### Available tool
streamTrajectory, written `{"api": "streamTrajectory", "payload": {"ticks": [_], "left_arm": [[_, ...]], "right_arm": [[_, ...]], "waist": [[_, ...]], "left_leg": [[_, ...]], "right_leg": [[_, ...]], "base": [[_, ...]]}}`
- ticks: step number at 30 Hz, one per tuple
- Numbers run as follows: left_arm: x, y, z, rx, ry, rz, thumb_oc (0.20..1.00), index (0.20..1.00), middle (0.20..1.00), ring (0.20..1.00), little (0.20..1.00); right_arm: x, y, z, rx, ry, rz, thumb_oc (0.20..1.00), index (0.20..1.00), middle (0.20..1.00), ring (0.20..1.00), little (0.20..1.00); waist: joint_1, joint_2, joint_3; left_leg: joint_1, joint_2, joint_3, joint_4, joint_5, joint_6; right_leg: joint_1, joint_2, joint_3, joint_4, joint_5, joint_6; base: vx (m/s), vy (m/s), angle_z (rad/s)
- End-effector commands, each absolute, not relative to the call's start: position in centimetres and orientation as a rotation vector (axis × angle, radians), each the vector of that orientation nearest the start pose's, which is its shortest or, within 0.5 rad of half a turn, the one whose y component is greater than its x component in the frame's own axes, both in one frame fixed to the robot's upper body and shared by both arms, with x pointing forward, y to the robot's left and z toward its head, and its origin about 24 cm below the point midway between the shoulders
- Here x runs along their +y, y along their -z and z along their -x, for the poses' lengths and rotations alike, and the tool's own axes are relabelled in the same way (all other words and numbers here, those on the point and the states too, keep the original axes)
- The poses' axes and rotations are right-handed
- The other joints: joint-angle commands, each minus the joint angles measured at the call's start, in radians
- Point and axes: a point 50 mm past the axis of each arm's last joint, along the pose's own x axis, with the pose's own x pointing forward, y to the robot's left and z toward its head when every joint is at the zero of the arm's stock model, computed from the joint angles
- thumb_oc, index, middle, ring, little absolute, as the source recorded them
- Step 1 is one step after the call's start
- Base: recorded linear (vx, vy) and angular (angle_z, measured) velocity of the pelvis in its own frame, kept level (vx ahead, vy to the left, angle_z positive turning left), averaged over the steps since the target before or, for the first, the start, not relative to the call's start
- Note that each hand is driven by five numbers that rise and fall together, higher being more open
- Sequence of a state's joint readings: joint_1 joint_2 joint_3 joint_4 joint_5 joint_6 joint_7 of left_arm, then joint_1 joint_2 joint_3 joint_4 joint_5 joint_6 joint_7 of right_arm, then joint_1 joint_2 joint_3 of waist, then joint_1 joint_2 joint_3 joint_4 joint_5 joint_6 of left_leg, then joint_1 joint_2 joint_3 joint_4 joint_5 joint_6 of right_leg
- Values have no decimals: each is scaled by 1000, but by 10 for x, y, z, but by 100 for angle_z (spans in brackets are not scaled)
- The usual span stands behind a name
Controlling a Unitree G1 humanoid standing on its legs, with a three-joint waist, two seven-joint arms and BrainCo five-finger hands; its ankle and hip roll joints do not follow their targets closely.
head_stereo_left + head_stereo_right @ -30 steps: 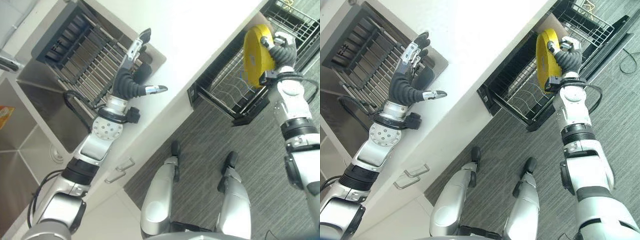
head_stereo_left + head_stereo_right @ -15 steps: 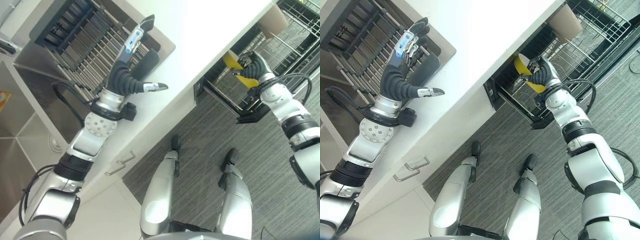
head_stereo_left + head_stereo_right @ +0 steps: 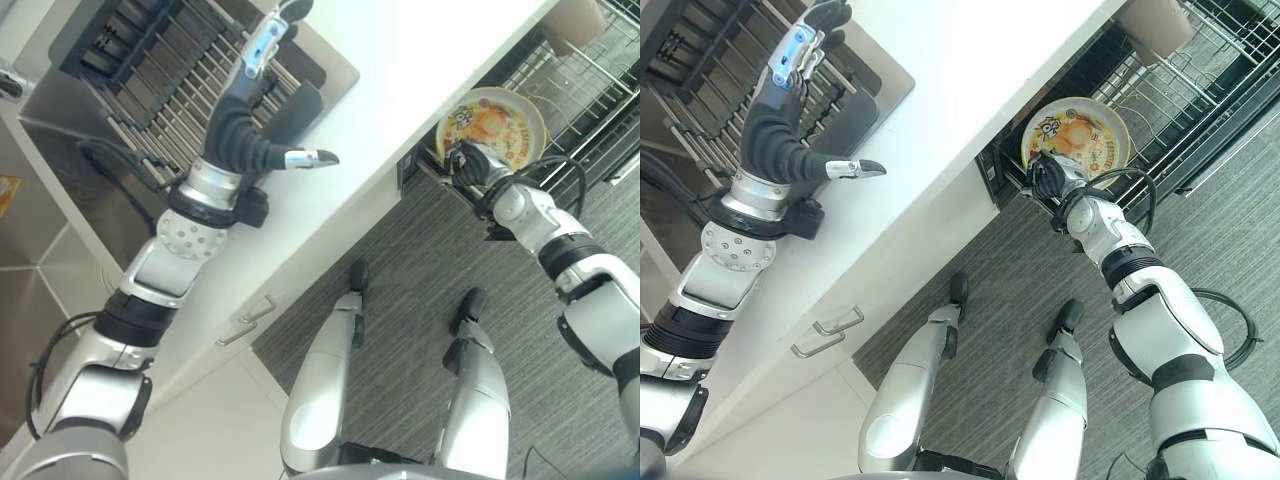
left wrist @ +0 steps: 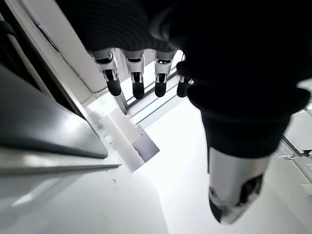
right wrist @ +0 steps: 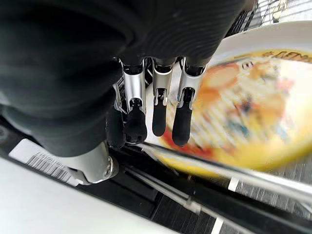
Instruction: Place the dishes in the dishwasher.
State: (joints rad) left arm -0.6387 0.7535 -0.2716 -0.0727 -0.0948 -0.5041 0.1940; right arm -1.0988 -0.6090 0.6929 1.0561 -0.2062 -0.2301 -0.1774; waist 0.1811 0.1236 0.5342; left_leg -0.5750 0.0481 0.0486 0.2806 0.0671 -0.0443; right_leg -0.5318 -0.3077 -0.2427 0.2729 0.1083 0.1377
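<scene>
my right hand (image 3: 1052, 178) is down at the front edge of the black wire dishwasher rack (image 3: 1160, 80), and the round yellow plate with a printed cartoon picture (image 3: 1077, 135) leans in that rack just past my fingertips, its face turned up toward me. in my right wrist view my fingers (image 5: 156, 109) hang fairly straight and side by side over the near rim of the plate, the dark tips close against it; i cannot tell whether the tips touch the plate

my left hand (image 3: 245, 130) is raised over the white countertop (image 3: 400, 60), fingers straight and together, thumb stuck out to the side, holding nothing; beyond it lies the dark slatted drying rack set in the steel sink (image 3: 160, 70)

i take this as the letting-go step for this one dish: the plate looks seated among the wires. the next move calls for having my right hand open and drawing it straight back off the rim without nudging the plate over, then looking toward the sink side for another dish
</scene>
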Motion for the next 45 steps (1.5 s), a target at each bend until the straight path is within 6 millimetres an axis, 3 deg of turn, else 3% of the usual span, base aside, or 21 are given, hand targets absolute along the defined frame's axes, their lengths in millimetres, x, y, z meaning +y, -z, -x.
{"api": "streamTrajectory", "payload": {"ticks": [1,6,7,8,12,13,15,17,19,21,24,26,31,36,40,45], "left_arm": [[157,-237,-290,-1018,251,-516,1000,1000,1000,1000,1000],[159,-237,-290,-1009,237,-538,1000,1000,1000,1000,1000],[159,-237,-289,-1009,231,-535,1000,1000,1000,1000,1000],[158,-236,-290,-1007,227,-533,1000,1000,1000,1000,1000],[157,-235,-292,-998,215,-526,1000,1000,1000,1000,1000],[155,-232,-292,-994,206,-508,1000,1000,1000,1000,1000],[154,-230,-291,-987,200,-499,1000,1000,1000,1000,1000],[150,-222,-286,-977,173,-482,1000,1000,1000,1000,1000],[152,-212,-278,-960,122,-469,1000,1000,1000,1000,1000],[158,-200,-271,-922,76,-461,1000,1000,1000,1000,1000],[169,-186,-259,-874,36,-451,1000,1000,1000,1000,1000],[178,-175,-248,-838,24,-445,1000,1000,1000,1000,1000],[200,-153,-226,-727,10,-456,1000,1000,1000,1000,1000],[220,-135,-209,-619,-1,-420,1000,1000,1000,1000,1000],[230,-128,-203,-614,-31,-391,1000,1000,1000,1000,1000],[230,-127,-208,-635,-69,-384,1000,1000,1000,1000,1000]], "right_arm": [[-214,-220,-409,-356,108,1139,200,200,200,200,200],[-241,-241,-402,-395,270,1024,200,200,200,200,200],[-244,-241,-401,-393,281,1007,564,564,564,564,564],[-245,-240,-400,-397,293,989,1000,1000,1000,1000,1000],[-247,-240,-397,-436,324,872,1000,1000,1000,1000,1000],[-246,-243,-393,-502,371,653,1000,1000,1000,1000,1000],[-245,-244,-390,-552,377,563,1000,1000,1000,1000,1000],[-227,-249,-371,-741,357,377,1000,1000,1000,1000,1000],[-201,-245,-339,-894,271,291,1000,1000,1000,1000,1000],[-183,-224,-309,-942,199,256,1000,1000,1000,1000,1000],[-180,-198,-279,-923,118,238,1000,1000,1000,1000,1000],[-184,-187,-263,-909,102,241,1000,1000,1000,1000,1000],[-200,-187,-230,-968,112,197,1000,1000,1000,1000,1000],[-232,-169,-214,-869,291,117,1000,1000,1000,1000,1000],[-270,-132,-207,-699,520,-108,1000,1000,1000,1000,1000],[-290,-73,-201,-451,752,-374,1000,1000,1000,1000,1000]], "waist": [[20,-25,-14],[8,-43,-14],[4,-43,-14],[1,-43,-14],[-8,-39,-14],[-16,-32,-14],[-22,-30,-14],[-47,-31,-14],[-84,-40,-14],[-124,-51,-14],[-159,-64,-22],[-170,-71,-54],[-192,-95,-142],[-199,-115,-256],[-215,-109,-331],[-223,-90,-372]], "left_leg": [[-42,-22,-72,-10,8,-23],[-56,-13,-73,6,-4,-23],[-56,-12,-71,9,-7,-23],[-56,-11,-69,9,-8,-23],[-53,-7,-63,13,-13,-22],[-48,-5,-59,13,-17,-20],[-39,-5,-58,12,-21,-19],[-11,0,-46,5,-34,-12],[28,7,-29,-8,-36,-5],[90,19,-4,-21,-44,-5],[175,42,41,-38,-55,-8],[233,65,72,-57,-60,-13],[387,116,128,-121,-56,-36],[534,132,150,-196,-41,-45],[662,135,152,-274,-30,-43],[736,158,163,-360,-3,-54]], "right_leg": [[-45,-27,55,29,2,76],[-57,-18,58,40,-3,77],[-61,-17,61,45,-4,76],[-61,-17,62,44,-5,76],[-65,-18,68,52,-11,73],[-66,-15,77,61,-21,68],[-61,-14,81,63,-28,65],[-45,-8,95,66,-43,59],[-21,-1,108,65,-49,55],[25,1,114,64,-62,55],[97,-8,107,50,-69,61],[149,-9,95,32,-76,67],[314,3,55,-48,-79,64],[470,32,39,-126,-79,64],[585,57,38,-180,-78,58],[664,69,2,-218,-80,57]], "base": [[-4,-69,11],[3,-45,3],[0,0,0],[0,0,0],[12,40,-1],[25,96,-2],[26,89,-9],[46,97,-5],[63,113,-13],[98,136,-31],[110,75,-24],[117,-25,-27],[122,-111,-14],[131,-94,-12],[42,-4,4],[-21,7,-3]]}}
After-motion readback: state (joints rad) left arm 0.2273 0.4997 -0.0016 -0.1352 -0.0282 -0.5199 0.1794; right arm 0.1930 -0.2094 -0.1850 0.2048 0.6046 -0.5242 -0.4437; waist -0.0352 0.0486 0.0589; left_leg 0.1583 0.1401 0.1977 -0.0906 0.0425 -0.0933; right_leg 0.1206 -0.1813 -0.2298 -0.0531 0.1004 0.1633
